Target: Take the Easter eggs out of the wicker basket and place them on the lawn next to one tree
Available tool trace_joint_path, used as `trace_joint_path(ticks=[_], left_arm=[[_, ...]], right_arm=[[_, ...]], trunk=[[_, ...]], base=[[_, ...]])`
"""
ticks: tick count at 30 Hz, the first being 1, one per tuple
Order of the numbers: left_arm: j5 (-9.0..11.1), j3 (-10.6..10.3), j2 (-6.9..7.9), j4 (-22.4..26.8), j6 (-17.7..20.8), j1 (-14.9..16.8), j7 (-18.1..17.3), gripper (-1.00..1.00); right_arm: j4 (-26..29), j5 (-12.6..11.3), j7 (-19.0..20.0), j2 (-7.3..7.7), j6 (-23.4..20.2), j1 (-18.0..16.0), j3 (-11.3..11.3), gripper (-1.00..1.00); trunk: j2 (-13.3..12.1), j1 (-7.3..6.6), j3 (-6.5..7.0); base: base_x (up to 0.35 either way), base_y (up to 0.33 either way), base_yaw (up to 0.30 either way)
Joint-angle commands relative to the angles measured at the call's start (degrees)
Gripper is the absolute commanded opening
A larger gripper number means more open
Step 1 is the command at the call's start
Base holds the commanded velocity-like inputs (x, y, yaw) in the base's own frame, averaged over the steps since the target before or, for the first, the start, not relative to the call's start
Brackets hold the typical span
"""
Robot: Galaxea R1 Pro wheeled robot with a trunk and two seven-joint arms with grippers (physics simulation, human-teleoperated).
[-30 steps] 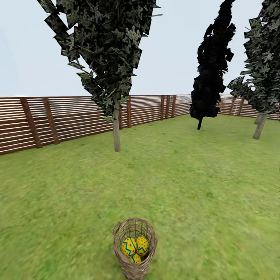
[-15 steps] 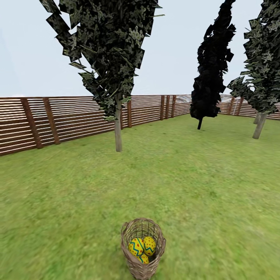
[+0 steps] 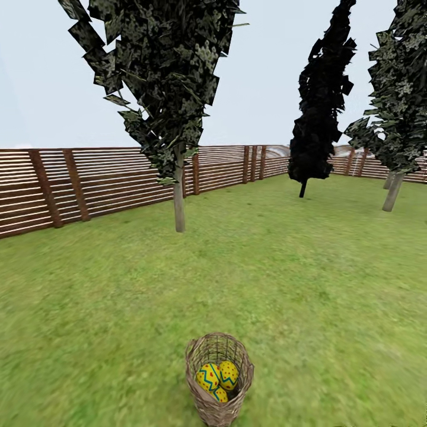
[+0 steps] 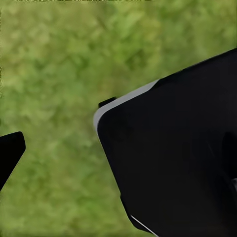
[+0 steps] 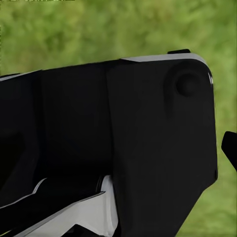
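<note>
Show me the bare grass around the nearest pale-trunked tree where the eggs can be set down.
Open lawn rings the tree on its near and right sides, running unbroken down to the wicker basket. Behind and left, the strip narrows toward the fence. The only crowded spot is inside the basket, where the three Easter eggs sit packed together.

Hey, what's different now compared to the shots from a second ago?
The head view changed only a little: the basket now sits further right in the picture, and the far trees a touch left. Nothing was grabbed or released. All three eggs stay in the basket on the lawn.
</note>
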State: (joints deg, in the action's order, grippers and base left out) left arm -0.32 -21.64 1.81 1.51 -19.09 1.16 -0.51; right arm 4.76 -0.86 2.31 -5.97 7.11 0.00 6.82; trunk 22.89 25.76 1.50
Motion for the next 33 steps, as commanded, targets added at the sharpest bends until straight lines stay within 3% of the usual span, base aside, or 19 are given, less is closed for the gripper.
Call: trace_joint_path(ticks=[1, 22, 33], left_arm=[[0.0, -0.1, 0.0, 0.0, -0.2, 0.0, -0.1, 1.0], [0.0, -0.2, 0.0, 0.0, -0.2, 0.0, -0.1, 1.0], [0.0, -0.2, 0.0, 0.0, -0.2, 0.0, -0.1, 1.0]], right_arm=[[0.0, -0.1, 0.2, -0.01, 0.2, 0.0, 0.4, 1.0], [0.0, -0.1, 0.2, -0.01, 0.2, 0.0, 0.6, 1.0], [0.0, -0.1, 0.2, -0.01, 0.2, 0.0, 0.6, 1.0]], trunk=[[0.0, 0.02, 0.03], [0.0, 0.02, 1.35], [0.0, 0.02, 2.07]], base=[[0.0, 0.139, -0.137], [0.0, 0.239, -0.199], [0.0, 0.061, -0.21]])
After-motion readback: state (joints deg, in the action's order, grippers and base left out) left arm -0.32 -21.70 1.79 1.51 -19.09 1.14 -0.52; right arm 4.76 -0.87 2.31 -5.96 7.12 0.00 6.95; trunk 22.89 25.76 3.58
